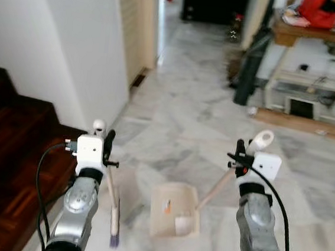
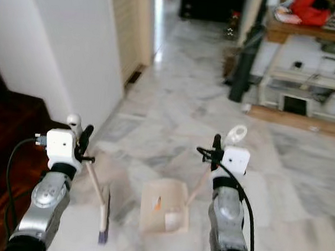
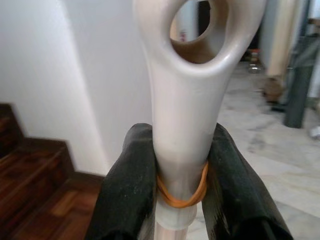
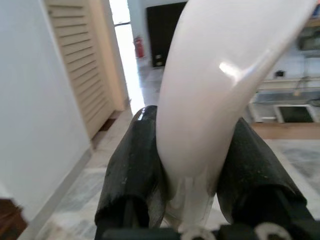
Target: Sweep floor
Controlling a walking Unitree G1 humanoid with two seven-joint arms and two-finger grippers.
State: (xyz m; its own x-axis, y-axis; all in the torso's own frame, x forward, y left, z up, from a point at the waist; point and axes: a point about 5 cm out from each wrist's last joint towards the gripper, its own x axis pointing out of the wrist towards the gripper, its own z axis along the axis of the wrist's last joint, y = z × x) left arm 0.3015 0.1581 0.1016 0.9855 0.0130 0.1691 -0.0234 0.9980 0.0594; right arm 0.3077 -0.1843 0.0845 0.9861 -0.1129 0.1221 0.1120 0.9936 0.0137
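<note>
While left pincer (image 1: 108, 136) grips broom (image 1: 112, 206), right pincer (image 1: 240, 149) clamps dustpan (image 1: 174, 209) handle.

You've got a grey-white marble floor (image 1: 185, 121) running fwd into a hallway. A cream dustpan (image 1: 174, 212) sits flat on it near centre, w/ the broom's purple-tipped brush head (image 1: 114, 236) touching the floor just to its left. Dark wood stair steps (image 1: 11, 146) border the floor's left edge; a dark upright post (image 1: 246, 74) stands on it by the far right.
</note>
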